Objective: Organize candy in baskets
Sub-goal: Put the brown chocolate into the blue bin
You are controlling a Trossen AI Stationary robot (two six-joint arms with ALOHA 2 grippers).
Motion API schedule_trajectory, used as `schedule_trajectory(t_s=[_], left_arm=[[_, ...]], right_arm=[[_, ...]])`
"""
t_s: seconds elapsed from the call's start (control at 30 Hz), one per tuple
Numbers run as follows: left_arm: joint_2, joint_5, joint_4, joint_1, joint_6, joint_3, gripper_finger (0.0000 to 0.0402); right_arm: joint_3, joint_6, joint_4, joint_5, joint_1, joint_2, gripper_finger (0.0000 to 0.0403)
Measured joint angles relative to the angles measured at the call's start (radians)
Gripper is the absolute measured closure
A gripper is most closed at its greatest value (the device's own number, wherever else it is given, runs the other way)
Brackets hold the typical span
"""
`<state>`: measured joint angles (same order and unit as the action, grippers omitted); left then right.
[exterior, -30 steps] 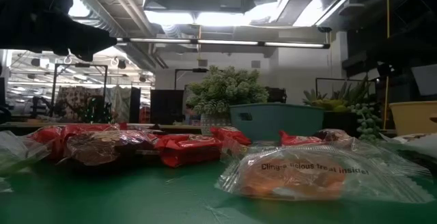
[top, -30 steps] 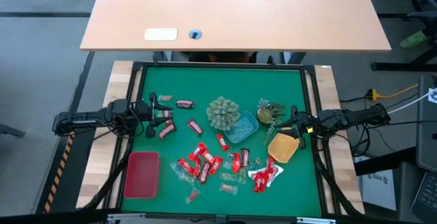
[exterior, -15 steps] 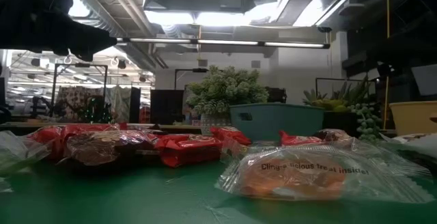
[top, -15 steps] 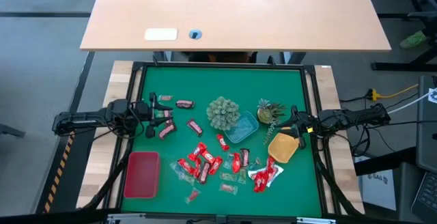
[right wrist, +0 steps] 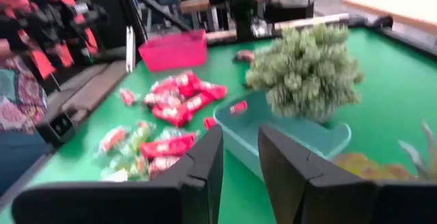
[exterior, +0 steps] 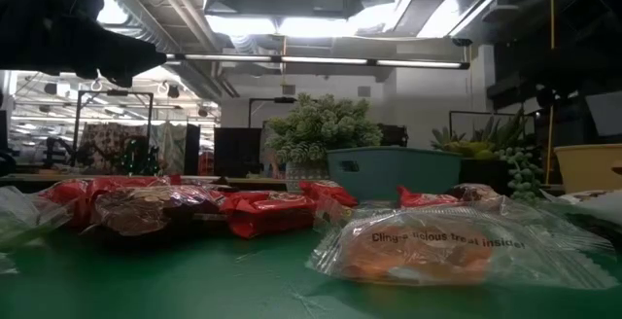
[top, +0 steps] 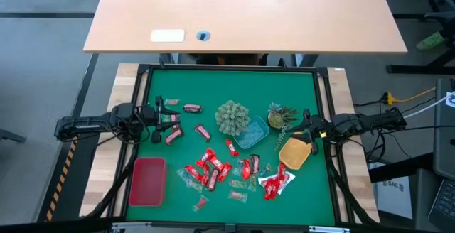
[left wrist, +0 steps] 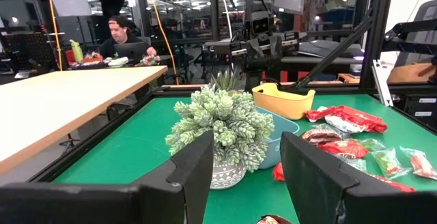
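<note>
1. Left hand (top: 158, 119): at surface's left edge, fingers apart, holding nothing.
2. Right hand (top: 304, 133): at right edge beside yellow basket (top: 293, 153), fingers apart, empty.
3. Candy (top: 213, 168): scattered mid-surface, near red basket (top: 147, 182) and blue basket (top: 252, 133).

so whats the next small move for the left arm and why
Probably lower the left gripper onto the brown candy just beside it. Its fingers stand open and empty in the wrist view, the red basket near that arm holds nothing, and most candy still lies loose on the green mat.
</note>
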<state>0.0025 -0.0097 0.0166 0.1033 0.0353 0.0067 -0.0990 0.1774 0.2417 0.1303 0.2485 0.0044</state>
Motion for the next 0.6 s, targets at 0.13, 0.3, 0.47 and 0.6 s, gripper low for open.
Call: schedule_trajectory(t_s=[0.13, 0.3, 0.47, 0.6], left_arm=[[0.000, 0.000, 0.003, 0.000, -0.003, 0.000, 0.0239], [0.000, 0.000, 0.073, 0.000, -0.005, 0.000, 0.0239], [0.000, -0.040, 0.239, 0.000, -0.062, 0.000, 0.0239], [0.000, -0.148, 0.340, 0.000, -0.086, 0.000, 0.0239]], right_arm=[[0.000, 0.001, -0.099, 0.000, 0.000, 0.000, 0.0308], [0.000, 0.001, -0.187, 0.000, 0.000, 0.000, 0.0308], [0.000, 0.001, -0.200, 0.000, 0.000, 0.000, 0.0308], [0.000, 0.001, -0.200, 0.024, 0.000, 0.000, 0.0308]])
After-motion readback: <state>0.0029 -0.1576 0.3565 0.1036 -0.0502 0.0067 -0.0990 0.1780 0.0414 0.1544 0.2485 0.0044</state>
